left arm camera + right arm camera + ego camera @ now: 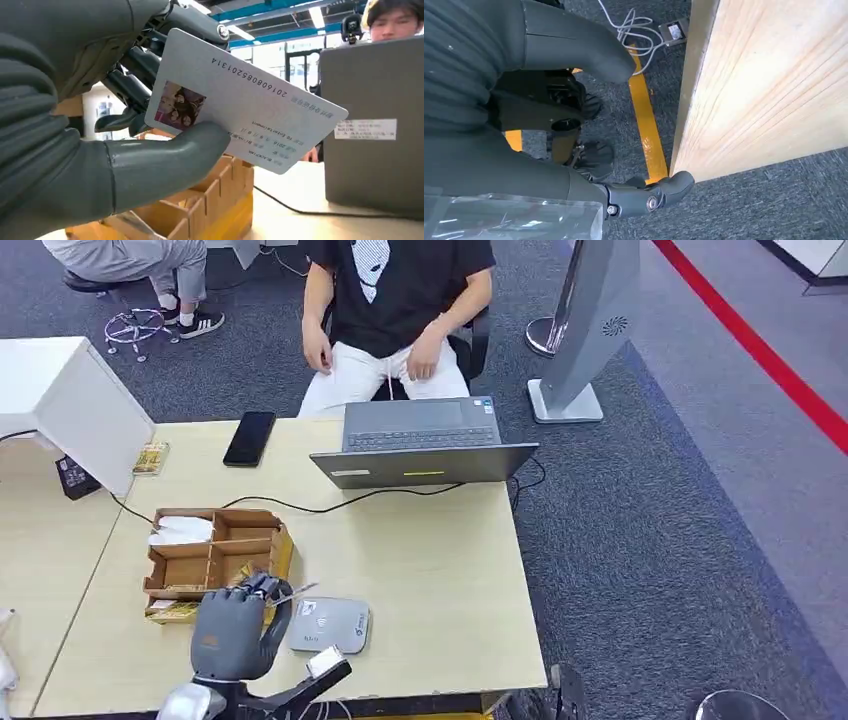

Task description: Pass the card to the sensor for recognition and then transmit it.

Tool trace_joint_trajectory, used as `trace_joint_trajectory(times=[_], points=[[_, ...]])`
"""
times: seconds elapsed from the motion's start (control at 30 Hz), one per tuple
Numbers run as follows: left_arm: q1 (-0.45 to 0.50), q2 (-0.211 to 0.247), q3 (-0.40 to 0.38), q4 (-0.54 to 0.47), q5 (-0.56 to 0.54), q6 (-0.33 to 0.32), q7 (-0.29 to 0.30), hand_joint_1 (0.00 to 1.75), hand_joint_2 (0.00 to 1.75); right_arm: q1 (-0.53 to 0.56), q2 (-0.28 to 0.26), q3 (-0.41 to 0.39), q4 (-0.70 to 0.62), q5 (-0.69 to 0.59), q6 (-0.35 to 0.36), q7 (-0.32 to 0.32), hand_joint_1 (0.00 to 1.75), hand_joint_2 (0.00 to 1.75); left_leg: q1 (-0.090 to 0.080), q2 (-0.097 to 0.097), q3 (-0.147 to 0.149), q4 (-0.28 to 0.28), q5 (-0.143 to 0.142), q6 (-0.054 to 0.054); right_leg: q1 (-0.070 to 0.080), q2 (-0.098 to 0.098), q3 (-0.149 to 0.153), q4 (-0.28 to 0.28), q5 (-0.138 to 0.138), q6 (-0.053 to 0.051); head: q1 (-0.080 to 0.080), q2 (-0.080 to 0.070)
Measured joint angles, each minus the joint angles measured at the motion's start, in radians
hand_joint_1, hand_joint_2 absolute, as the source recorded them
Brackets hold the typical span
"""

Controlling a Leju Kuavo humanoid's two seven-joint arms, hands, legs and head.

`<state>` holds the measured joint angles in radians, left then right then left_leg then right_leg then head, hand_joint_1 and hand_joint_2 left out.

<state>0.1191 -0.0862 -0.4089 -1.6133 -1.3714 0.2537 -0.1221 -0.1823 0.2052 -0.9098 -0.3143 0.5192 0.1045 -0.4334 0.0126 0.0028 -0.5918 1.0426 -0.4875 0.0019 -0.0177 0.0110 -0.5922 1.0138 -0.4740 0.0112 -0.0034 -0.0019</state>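
Observation:
In the head view my left hand (235, 628) hovers over the table's near edge, between the wooden organiser box (215, 550) and the flat grey sensor (330, 625). It pinches a white card (298, 592) that juts toward the sensor from above and to its left. The left wrist view shows the card (250, 105) close up, with a photo and a printed number, clamped between thumb and fingers of my left hand (100, 150). Beside the table's edge, above the carpet, hangs my right hand (499, 115), holding nothing, its fingers apart.
A person (400, 300) sits behind the table at an open laptop (425, 440), whose cable runs across the tabletop (430, 560). A black phone (250, 437) lies to the laptop's left, a white box (60, 400) at the far left. Cards lie in the organiser.

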Motion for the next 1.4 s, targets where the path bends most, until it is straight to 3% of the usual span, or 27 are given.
trace_joint_trajectory(times=[0.47,1.17,1.4], points=[[0.004,0.01,-0.021,0.069,-0.016,-0.052,0.141,1.75,1.75,0.002,-0.006,-0.001,-0.003,-0.012,0.0,0.001,0.0,1.75,0.0,0.0,0.0,0.0,0.0,0.0,0.0,0.0,0.0,0.0,0.0,0.0,0.0,0.0],[-0.006,0.006,0.026,0.245,-0.05,-0.084,0.158,1.75,1.75,0.002,-0.006,0.013,-0.003,-0.013,0.008,0.006,0.0,1.75,0.0,-0.001,0.0,0.0,0.0,0.0,0.0,-0.001,0.001,0.0,0.0,0.0,0.0,0.0],[-0.018,-0.021,0.027,0.262,-0.068,-0.029,0.114,1.75,1.75,0.002,-0.006,0.02,-0.004,-0.016,0.0,0.006,0.0,1.75,0.0,-0.001,0.0,0.0,0.0,0.0,0.0,-0.002,0.001,0.0,0.0,0.0,0.0,0.0]])
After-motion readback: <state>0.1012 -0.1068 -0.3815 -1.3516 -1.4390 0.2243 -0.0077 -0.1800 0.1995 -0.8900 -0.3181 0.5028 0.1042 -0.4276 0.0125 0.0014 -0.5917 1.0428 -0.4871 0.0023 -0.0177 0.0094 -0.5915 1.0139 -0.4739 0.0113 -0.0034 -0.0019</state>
